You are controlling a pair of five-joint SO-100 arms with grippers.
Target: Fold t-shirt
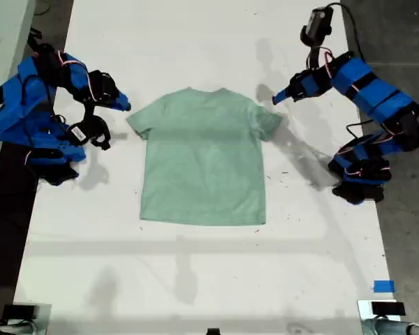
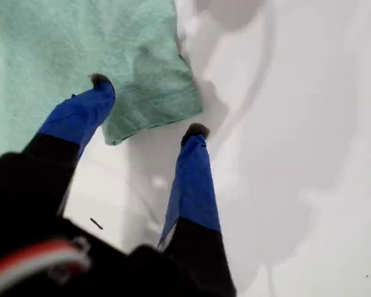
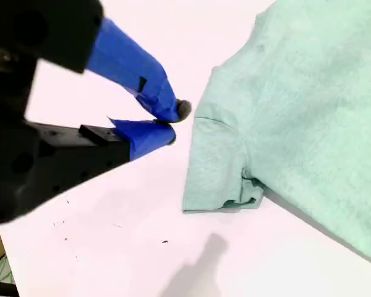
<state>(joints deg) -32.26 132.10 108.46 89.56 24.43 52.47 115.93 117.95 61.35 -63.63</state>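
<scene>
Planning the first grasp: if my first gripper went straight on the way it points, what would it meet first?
Probably the t-shirt sleeve: my first gripper is open, one of its fingers already over the sleeve's hem, the other over bare table. Height above the cloth is unclear.

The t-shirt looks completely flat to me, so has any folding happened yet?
No fold is done: the t-shirt lies spread flat on the white table, both sleeves out. In hand: my first gripper is open over a sleeve's edge, and my second gripper sits nearly closed beside the other sleeve, holding nothing. Grasping and every fold are left.
</scene>
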